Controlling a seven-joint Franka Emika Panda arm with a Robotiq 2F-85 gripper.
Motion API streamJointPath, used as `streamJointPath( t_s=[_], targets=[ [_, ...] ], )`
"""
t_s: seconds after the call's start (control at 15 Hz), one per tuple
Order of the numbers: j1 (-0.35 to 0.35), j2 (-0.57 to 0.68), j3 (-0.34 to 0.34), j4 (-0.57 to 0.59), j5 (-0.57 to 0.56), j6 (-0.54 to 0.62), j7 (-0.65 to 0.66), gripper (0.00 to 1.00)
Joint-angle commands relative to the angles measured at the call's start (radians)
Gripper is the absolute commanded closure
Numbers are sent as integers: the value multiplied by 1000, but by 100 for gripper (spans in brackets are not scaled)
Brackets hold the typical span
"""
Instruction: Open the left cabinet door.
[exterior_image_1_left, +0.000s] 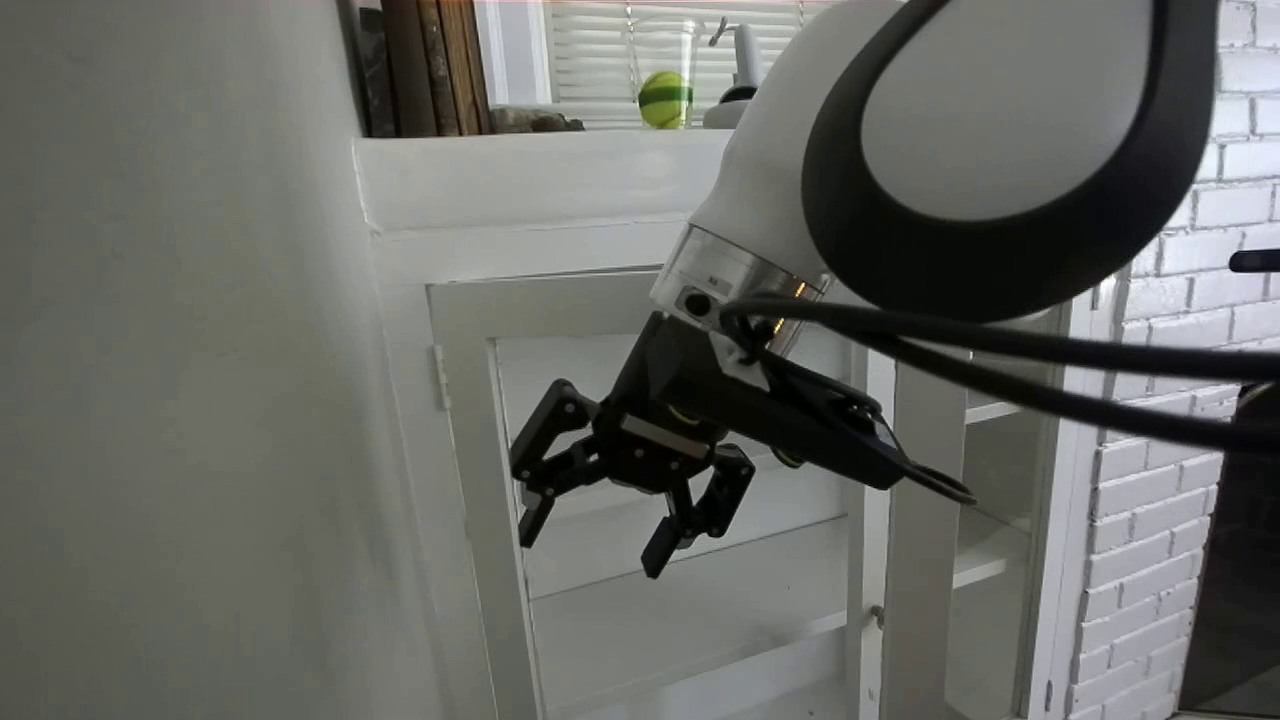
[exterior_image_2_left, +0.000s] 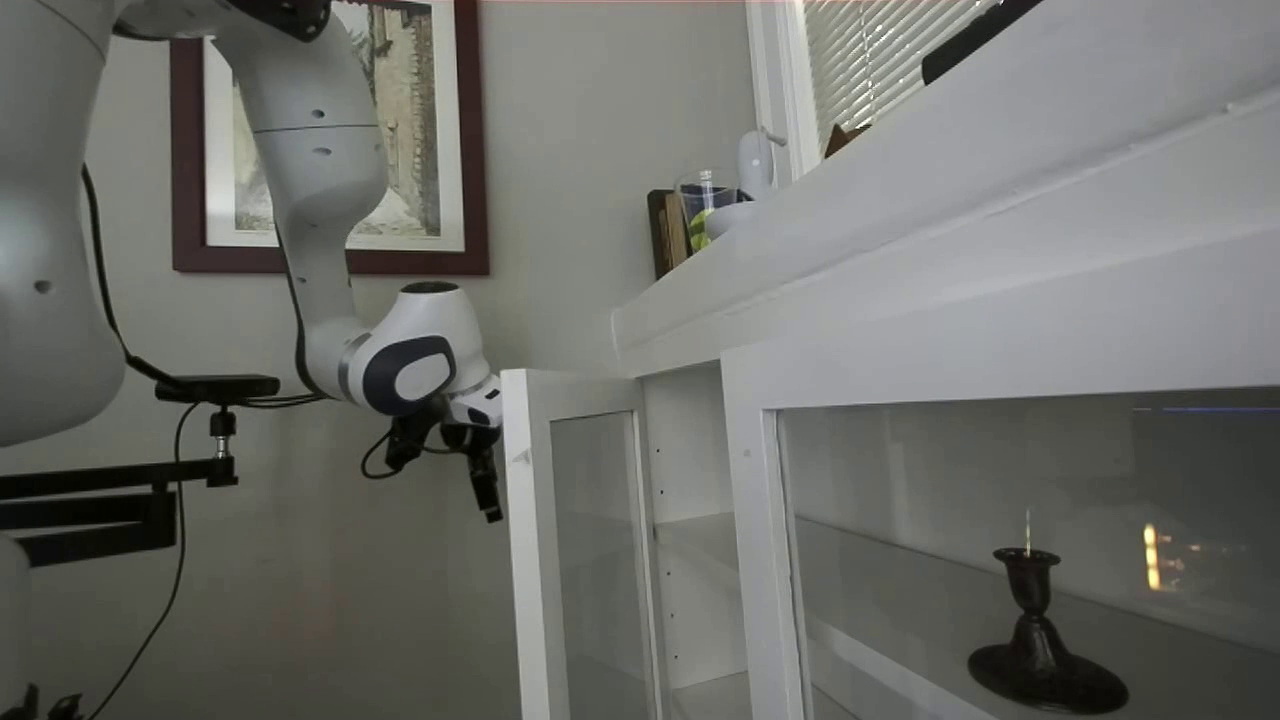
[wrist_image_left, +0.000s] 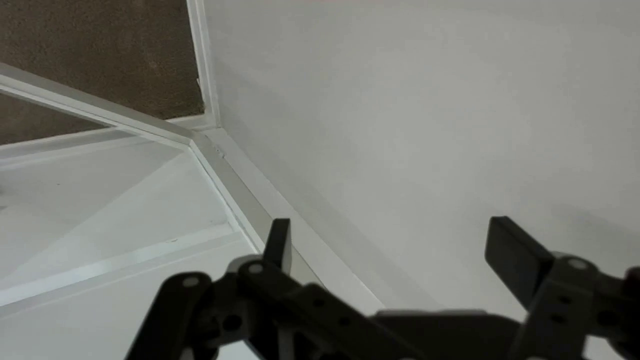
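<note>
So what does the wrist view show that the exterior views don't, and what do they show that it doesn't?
Only the wrist view shows the brown floor and a strip of white baseboard.

Only the exterior views show the yellow-green ball, clear cup and window blinds; an exterior view adds a dark candlestick and a framed picture.

All share the open end effector, part of the left cabinet door and the grey wall.

Gap between left door (exterior_image_2_left: 595, 550) and wall (wrist_image_left: 425, 125), hand (exterior_image_1_left: 591, 550) inside
</note>
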Motion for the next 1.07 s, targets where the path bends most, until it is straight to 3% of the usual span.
streamJointPath(
  t_s=[0.0,0.47,1.0],
  targets=[
    [-129,-36,124,35,19,-103,-21,0],
    [-402,-28,389,116,44,-289,-81,0],
    [-752,-38,724,187,-42,-598,-2,0]
  ],
)
